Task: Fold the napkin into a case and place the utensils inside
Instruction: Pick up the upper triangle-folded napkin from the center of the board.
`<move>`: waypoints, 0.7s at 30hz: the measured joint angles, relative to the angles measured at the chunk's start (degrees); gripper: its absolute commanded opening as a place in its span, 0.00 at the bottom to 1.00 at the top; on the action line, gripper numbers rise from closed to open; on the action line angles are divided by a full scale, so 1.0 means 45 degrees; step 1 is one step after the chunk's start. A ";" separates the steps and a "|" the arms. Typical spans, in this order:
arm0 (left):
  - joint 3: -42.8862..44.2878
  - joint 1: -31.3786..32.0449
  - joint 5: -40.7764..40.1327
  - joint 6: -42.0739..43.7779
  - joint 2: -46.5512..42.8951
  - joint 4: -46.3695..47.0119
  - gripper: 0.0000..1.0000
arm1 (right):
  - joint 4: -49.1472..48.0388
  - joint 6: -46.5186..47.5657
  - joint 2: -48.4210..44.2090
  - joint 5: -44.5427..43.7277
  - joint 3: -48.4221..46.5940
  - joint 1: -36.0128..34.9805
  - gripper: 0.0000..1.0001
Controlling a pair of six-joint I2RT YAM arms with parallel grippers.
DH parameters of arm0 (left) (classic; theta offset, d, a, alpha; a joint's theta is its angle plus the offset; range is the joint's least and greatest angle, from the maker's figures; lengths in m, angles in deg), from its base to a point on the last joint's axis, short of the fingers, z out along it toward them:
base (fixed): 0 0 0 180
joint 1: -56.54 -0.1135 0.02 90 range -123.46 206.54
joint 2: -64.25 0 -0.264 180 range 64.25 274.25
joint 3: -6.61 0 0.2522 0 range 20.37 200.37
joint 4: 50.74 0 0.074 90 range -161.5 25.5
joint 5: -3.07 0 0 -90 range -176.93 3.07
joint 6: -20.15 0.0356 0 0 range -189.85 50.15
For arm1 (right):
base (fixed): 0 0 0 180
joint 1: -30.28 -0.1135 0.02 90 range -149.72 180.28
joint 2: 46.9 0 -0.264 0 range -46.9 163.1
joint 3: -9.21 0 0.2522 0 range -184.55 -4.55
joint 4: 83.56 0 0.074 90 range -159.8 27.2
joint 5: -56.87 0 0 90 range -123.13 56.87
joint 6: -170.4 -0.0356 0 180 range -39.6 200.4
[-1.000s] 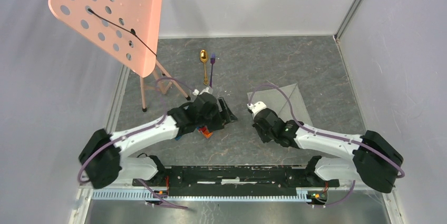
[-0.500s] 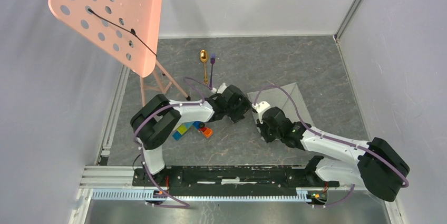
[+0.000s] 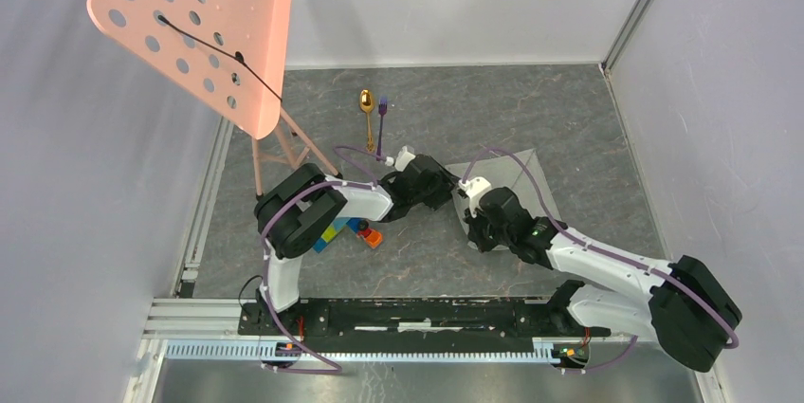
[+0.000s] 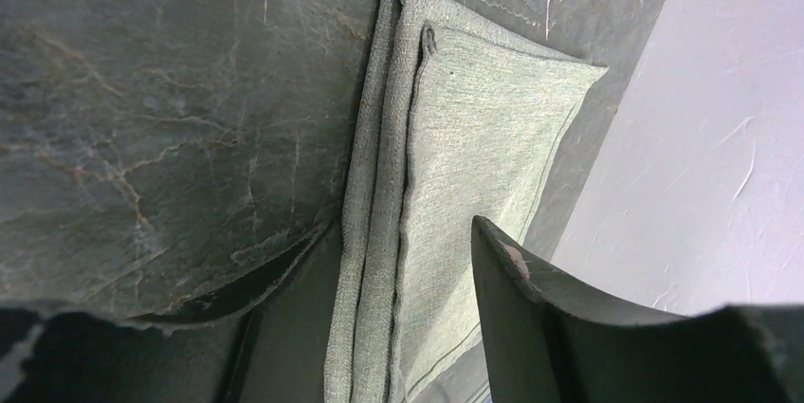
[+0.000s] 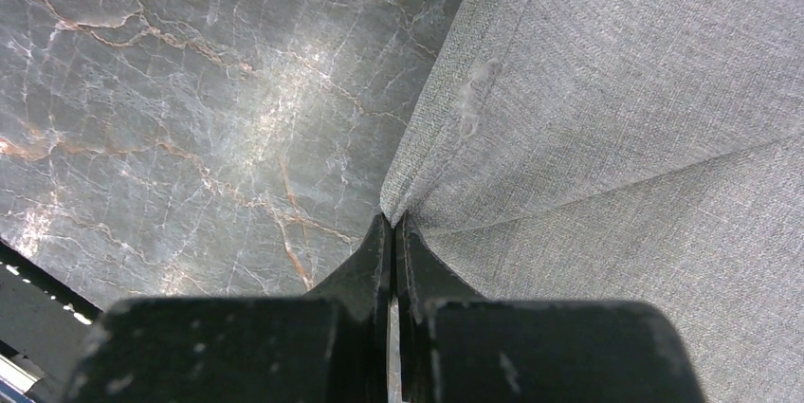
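Note:
The grey-green napkin [image 3: 527, 175] lies folded on the dark table at right of centre, partly under both arms. My left gripper [image 3: 442, 185] is open at the napkin's left edge. In the left wrist view the layered fold [image 4: 379, 232] runs between its two spread fingers [image 4: 531, 299]. My right gripper [image 3: 472, 216] is shut on the napkin's near left edge. The right wrist view shows the cloth [image 5: 607, 90] puckered at the closed tips [image 5: 393, 220]. The gold spoon [image 3: 367, 115] and purple fork [image 3: 381, 124] lie side by side at the back, clear of both grippers.
Colourful toy blocks [image 3: 353, 230] lie under the left forearm. A pink perforated stand [image 3: 194, 24] on thin legs stands at the back left. Grey walls close the table on the left, back and right.
My left arm has swung right, from above the blocks to the napkin's left edge. My right gripper has hardly moved and is still at the napkin's left edge.

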 measured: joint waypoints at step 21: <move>-0.0092 -0.0403 -0.0282 -0.0073 0.0656 0.1214 0.17 | 0.0000 0.0364 -0.0287 0.0500 0.0000 0.0253 0.00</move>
